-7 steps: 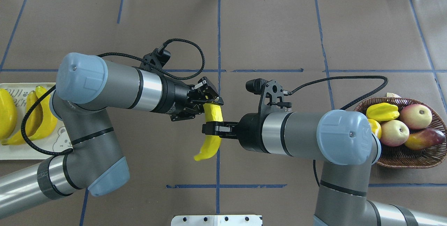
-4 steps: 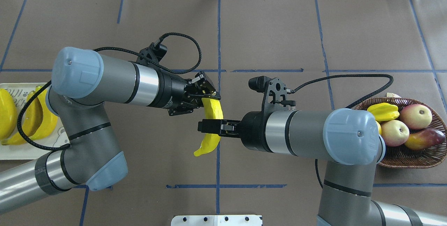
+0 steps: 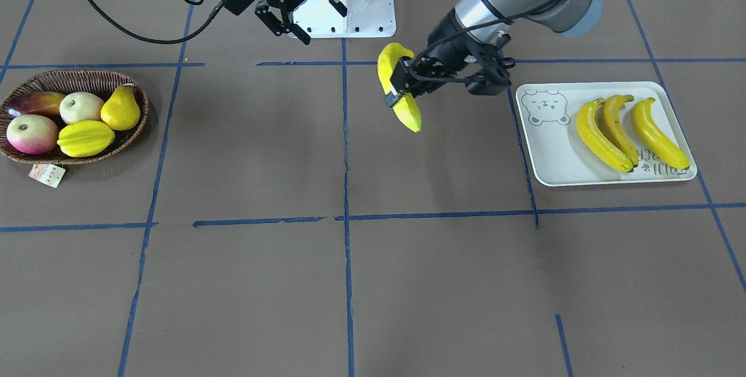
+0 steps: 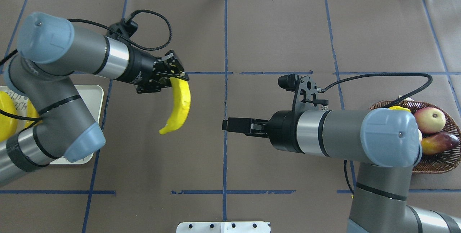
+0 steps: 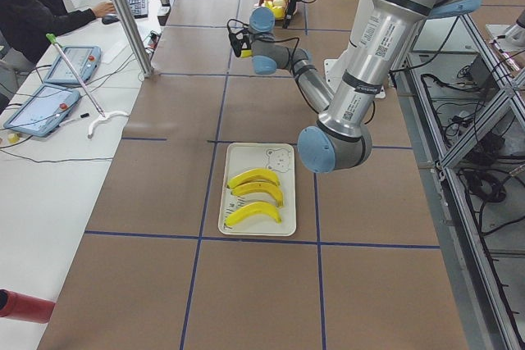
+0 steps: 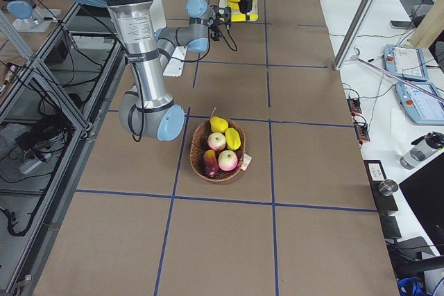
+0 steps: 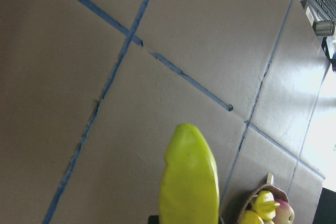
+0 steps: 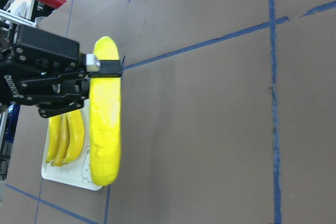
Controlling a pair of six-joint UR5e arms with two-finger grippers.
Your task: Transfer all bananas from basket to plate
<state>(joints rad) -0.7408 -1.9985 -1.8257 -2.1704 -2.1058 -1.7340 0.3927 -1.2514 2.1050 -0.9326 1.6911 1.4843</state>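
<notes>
**A:** Shows the banana [image 4: 182,103] clamped near its upper end in the left gripper [image 4: 177,76], hanging clear of the table [image 3: 408,284], between the table's middle and the plate [image 3: 553,152]. Why gripped by the end?

**B:** Presumably to leave the long curved body free below the jaws, ready for laying flat beside the three bananas [image 3: 612,129] already on the plate. Judged the carry step of the last transfer: no banana in the basket [image 3: 76,73], only the pear [image 3: 120,110], the starfruit [image 3: 85,138] and other fruit.

**A:** And the right gripper [image 3: 324,26]?

**B:** Spread wide, empty, well apart from the banana; probably placed clear of the left arm's [image 4: 72,49] path.

**A:** Differences between views?

**B:** From overhead: hides most of the plate under the left arm and presents the right gripper edge-on, leaving its spread hard to read. From the front: reveals both fingers [image 3: 335,7] parted, the whole plate, and bare room on the side of the bear print [image 3: 545,108]. From the right wrist: shows the pads [image 8: 107,74] closed across the banana's width, with the plate beyond. From the left wrist: offers only the banana's tip over bare table, plus the basket in a lower corner. From the sides: too small for judging either pincer.
</notes>
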